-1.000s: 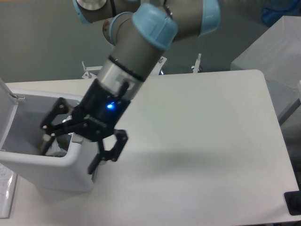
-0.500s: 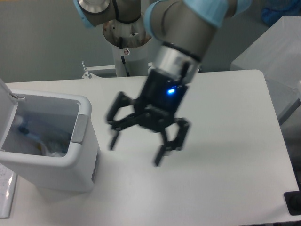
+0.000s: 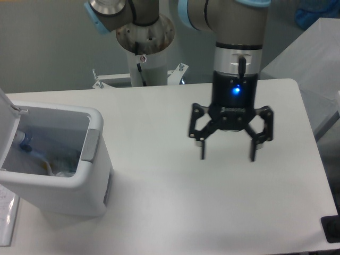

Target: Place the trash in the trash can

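Gripper (image 3: 228, 154) hangs over mid-worktop (image 3: 175, 202), jaws spread wide, holding nothing (blue light glowing on its body) | trash (image 3: 50, 159) lies inside the trash can (image 3: 87, 186), bluish bottle against the left wall | lid (image 3: 8, 125) stands open at far left, well apart from the gripper

We see the white bin (image 3: 79, 183) at the left of the table, lid (image 3: 6, 125) up. Inside lies the trash (image 3: 50, 159): a clear bottle with a blue end and a crumpled wrapper.
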You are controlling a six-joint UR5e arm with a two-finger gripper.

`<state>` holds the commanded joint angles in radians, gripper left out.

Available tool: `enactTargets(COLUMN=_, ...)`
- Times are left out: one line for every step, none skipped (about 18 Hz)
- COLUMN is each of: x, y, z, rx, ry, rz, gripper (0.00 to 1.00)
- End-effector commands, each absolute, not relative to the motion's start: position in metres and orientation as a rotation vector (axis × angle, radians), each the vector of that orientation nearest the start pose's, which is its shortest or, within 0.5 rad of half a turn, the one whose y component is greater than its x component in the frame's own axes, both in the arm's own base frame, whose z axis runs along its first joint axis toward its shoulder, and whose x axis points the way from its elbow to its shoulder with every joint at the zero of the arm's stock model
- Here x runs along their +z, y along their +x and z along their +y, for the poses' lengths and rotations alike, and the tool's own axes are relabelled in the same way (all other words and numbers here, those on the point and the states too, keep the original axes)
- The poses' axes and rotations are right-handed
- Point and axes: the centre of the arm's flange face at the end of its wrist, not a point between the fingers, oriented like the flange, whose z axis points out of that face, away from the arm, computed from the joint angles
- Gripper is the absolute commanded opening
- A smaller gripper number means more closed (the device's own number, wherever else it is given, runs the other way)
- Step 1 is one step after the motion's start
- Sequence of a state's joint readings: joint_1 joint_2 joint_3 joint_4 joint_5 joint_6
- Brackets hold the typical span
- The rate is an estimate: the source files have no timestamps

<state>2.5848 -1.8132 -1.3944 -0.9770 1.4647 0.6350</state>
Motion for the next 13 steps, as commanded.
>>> enactTargets(x=0.511, y=-0.46, z=0.454, rx=0.429, ry=-2.663, rz=-0.468, gripper=1.0)
enactTargets(x=0.509, y=-0.462, z=0.453, rx=0.424, ry=-2.702, rz=-0.467, gripper=1.0)
enactTargets(x=0.507, y=-0.466, z=0.448, rx=0.42, ry=-2.746, rz=-0.456, gripper=1.0)
enactTargets(x=0.503, y=-0.468, z=0.446, rx=0.409, ry=-2.808, rz=-0.428, gripper=1.0)
enactTargets(x=0.494, y=-0.469, z=0.444, rx=0.389, ry=-2.883, rz=-0.382, gripper=1.0)
enactTargets(x=0.487, y=-0.469, z=0.44, rx=0.383, ry=-2.957, rz=-0.32, gripper=1.0)
enactTargets(x=0.48, y=-0.469, z=0.438, rx=0.379, ry=-3.015, rz=-0.263, gripper=1.0)
enactTargets(x=0.477, y=-0.469, z=0.436, rx=0.377, ry=-3.047, rz=-0.228, gripper=1.0)
enactTargets(x=0.475, y=-0.469, z=0.434, rx=0.372, ry=-3.064, rz=-0.22, gripper=1.0)
enactTargets(x=0.473, y=-0.469, z=0.433, rx=0.366, ry=-3.067, rz=-0.22, gripper=1.0)
enactTargets(x=0.471, y=-0.469, z=0.432, rx=0.359, ry=-3.074, rz=-0.22, gripper=1.0)
enactTargets(x=0.47, y=-0.47, z=0.431, rx=0.353, ry=-3.077, rz=-0.227, gripper=1.0)
enactTargets(x=0.47, y=-0.471, z=0.429, rx=0.35, ry=-3.079, rz=-0.232, gripper=1.0)
